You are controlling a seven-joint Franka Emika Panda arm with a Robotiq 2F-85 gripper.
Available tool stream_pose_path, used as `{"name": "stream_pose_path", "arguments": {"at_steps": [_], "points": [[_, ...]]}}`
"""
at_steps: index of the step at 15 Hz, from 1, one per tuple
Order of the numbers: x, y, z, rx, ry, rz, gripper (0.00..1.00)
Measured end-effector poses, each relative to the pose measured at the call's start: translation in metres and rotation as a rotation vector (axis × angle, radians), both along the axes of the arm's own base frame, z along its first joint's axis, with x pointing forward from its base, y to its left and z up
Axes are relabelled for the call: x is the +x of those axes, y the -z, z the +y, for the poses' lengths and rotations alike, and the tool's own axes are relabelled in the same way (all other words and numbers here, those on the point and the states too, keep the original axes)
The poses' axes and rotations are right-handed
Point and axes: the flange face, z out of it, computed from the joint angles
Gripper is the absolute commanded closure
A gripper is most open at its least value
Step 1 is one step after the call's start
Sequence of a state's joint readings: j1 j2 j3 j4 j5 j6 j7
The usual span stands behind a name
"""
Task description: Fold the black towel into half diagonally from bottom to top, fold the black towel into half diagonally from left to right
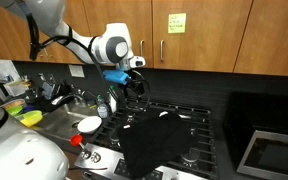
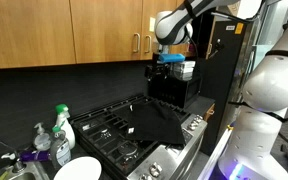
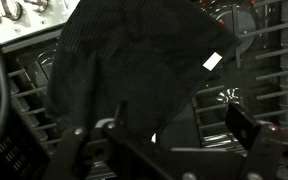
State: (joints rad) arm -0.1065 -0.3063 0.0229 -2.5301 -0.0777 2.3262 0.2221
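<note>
The black towel lies spread flat over the stove grates, reaching toward the front edge; in an exterior view it shows as a dark square. In the wrist view the black towel fills the upper middle, with a small white tag near its right edge. My gripper hangs above the back of the stove, well clear of the cloth. It is open, with nothing between its fingers. In the wrist view my gripper frames the towel's near corner, with the right finger over bare grate.
Black burner grates surround the towel. A sink area with dishes, a white plate and spray bottles lies beside the stove. Wooden cabinets hang behind. A black appliance stands at the stove's far end.
</note>
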Motion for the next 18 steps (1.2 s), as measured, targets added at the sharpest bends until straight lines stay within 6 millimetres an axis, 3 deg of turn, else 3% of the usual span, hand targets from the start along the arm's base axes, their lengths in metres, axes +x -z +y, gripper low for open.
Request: {"name": "stream_pose_path", "arguments": {"at_steps": [11, 18], "points": [[-0.001, 0.002, 0.0, 0.001, 0.0, 0.007, 0.0], [-0.031, 0.045, -0.005, 0.015, 0.024, 0.114, 0.0]]}}
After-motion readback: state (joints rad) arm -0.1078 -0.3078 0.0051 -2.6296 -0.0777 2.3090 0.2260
